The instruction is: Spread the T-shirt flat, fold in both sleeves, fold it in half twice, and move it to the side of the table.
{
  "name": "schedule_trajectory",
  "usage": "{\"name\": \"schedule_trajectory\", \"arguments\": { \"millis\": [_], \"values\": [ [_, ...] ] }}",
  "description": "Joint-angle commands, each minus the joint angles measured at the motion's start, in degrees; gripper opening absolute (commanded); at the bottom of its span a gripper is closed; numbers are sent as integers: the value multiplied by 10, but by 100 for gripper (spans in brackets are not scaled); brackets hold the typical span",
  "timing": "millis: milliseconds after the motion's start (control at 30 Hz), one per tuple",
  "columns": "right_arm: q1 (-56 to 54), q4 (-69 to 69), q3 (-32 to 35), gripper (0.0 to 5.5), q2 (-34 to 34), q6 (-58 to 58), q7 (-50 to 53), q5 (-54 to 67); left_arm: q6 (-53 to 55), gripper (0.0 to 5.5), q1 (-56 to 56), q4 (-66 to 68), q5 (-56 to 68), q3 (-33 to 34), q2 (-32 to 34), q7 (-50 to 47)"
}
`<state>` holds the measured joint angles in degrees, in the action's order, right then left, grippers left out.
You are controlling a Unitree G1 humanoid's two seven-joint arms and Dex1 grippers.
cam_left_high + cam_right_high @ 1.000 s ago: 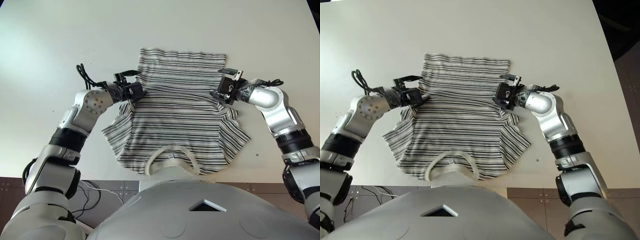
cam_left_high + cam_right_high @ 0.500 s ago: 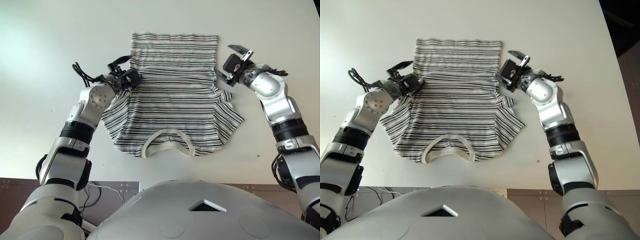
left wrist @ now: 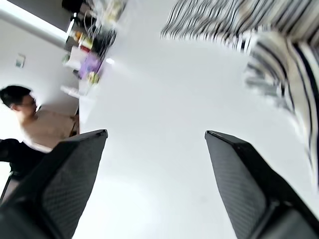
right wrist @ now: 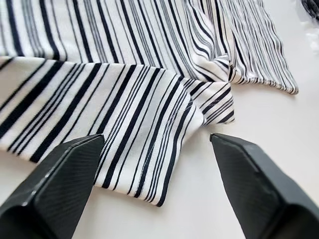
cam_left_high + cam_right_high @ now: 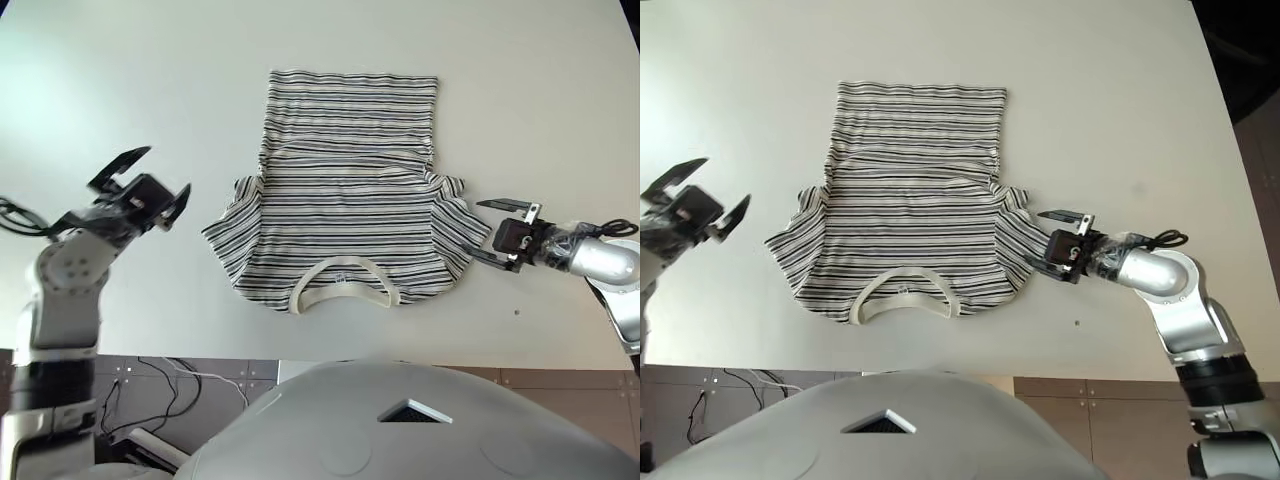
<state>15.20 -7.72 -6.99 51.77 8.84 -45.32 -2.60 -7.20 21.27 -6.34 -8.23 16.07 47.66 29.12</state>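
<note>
The black-and-white striped T-shirt (image 5: 345,190) lies face up in the middle of the white table (image 5: 120,70), collar (image 5: 343,285) toward me and hem at the far end. Both sleeves stick out a little and are rumpled. My left gripper (image 5: 150,182) hovers open over bare table, well to the left of the left sleeve (image 5: 232,225). My right gripper (image 5: 480,230) is low at the outer edge of the right sleeve (image 5: 460,215), open, with the sleeve's striped corner (image 4: 164,149) lying between its fingers (image 4: 60,174).
The table's near edge (image 5: 150,352) runs just in front of the collar, with cables (image 5: 150,385) on the floor below. Wide bare tabletop lies left, right and beyond the shirt. A dark gap (image 5: 1240,60) borders the table's far right.
Both grippers let go of the shirt's sides and drew back. The left swung far out to the left; the right moved over to the right sleeve. The shirt now lies flatter.
</note>
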Motion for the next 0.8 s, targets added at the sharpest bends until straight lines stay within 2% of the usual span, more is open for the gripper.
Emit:
{"name": "schedule_trajectory", "arguments": {
  "millis": [33,200,333,467,600,800],
  "values": [
    [91,-29,23,395,29,-29,-26,11,-22,364,77,-28,-38,20,-5,-11],
    [79,-44,60,395,11,-61,0,32,-91,364,163,-62,-109,-12,-30,-43],
    [30,-162,131,395,-50,-176,11,233,-233,364,165,-11,-222,-36,54,-64],
    [-21,-211,117,395,-79,-234,34,272,-290,364,95,56,-276,-96,87,-70],
    [-55,-228,96,395,-101,-261,53,267,-326,364,33,95,-305,-149,88,-85],
    [-66,-222,83,395,-115,-268,59,253,-335,364,16,129,-324,-181,93,-113]
  ]
}}
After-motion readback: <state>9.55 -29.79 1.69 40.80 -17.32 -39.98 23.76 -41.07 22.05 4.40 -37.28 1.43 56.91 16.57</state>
